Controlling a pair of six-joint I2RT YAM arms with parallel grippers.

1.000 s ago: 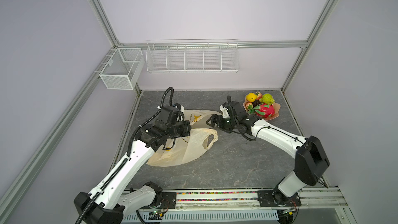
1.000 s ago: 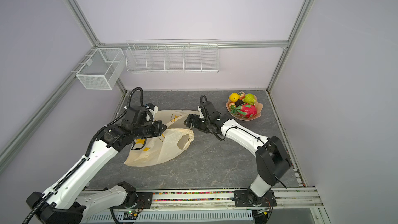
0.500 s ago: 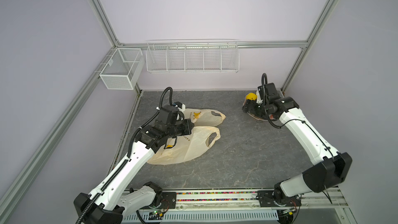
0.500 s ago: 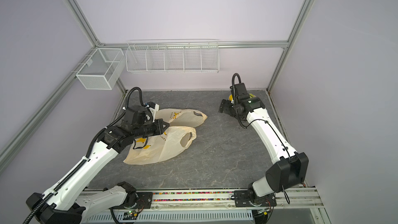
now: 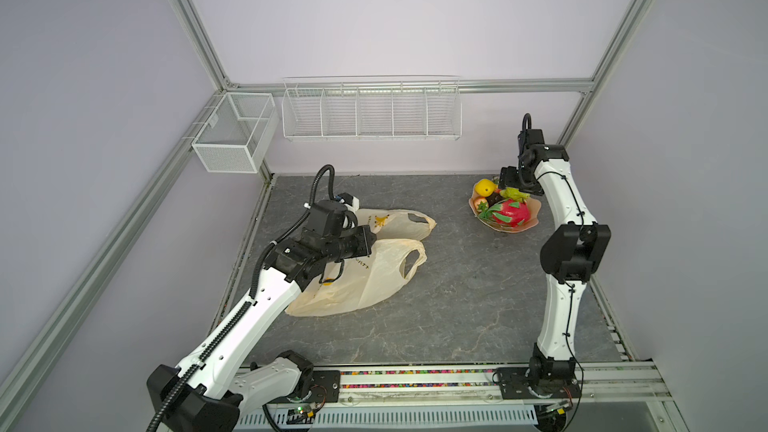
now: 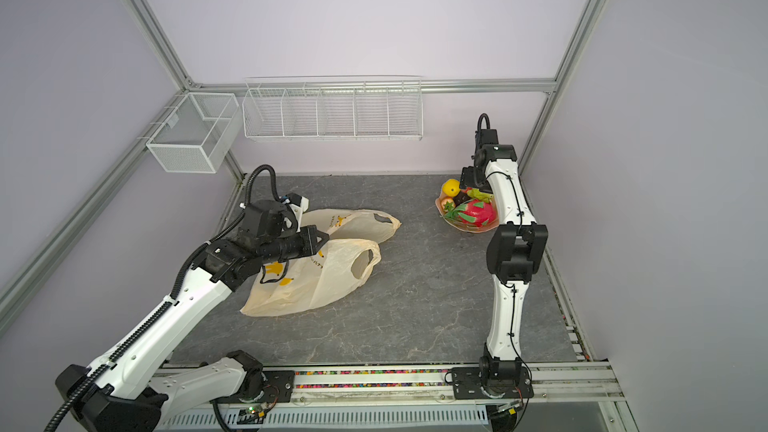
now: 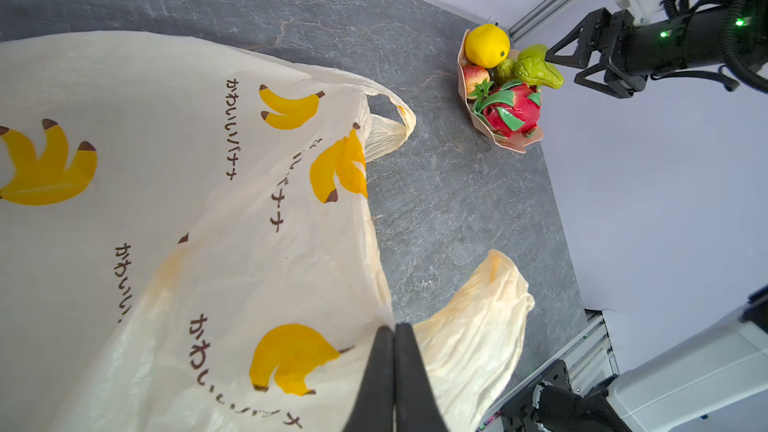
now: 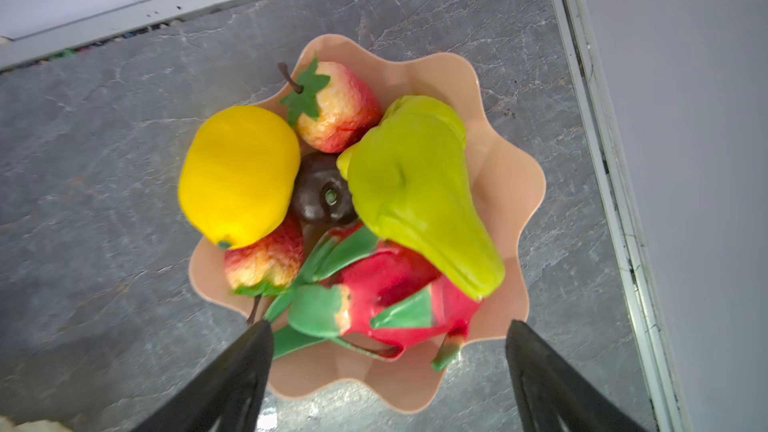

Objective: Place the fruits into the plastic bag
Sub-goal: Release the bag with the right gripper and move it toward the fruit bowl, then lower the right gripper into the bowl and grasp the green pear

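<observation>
The plastic bag (image 5: 365, 272), cream with yellow bananas, lies on the grey table at the left. My left gripper (image 7: 395, 328) is shut on the rim of its mouth and lifts that edge a little. The fruits are piled in a peach scalloped bowl (image 8: 503, 176) at the back right: red dragon fruit (image 8: 395, 284), yellow round one (image 8: 239, 176), green lumpy one (image 8: 415, 193), two strawberries (image 8: 338, 108), dark brown ball (image 8: 320, 197). Above the bowl hangs my right gripper (image 8: 388, 328), open wide, pointing down with nothing between its fingers.
A white wire rack (image 5: 372, 112) hangs on the back wall above the table, and a mesh box on the left wall. Aluminium frame posts stand close behind and right of the bowl (image 5: 534, 218). The arms' rail (image 5: 415, 378) runs along the front edge.
My right arm has swung from the bag's mouth across to above the bowl. The bag handle it was at now lies flat. My left gripper has stayed shut on the bag.
</observation>
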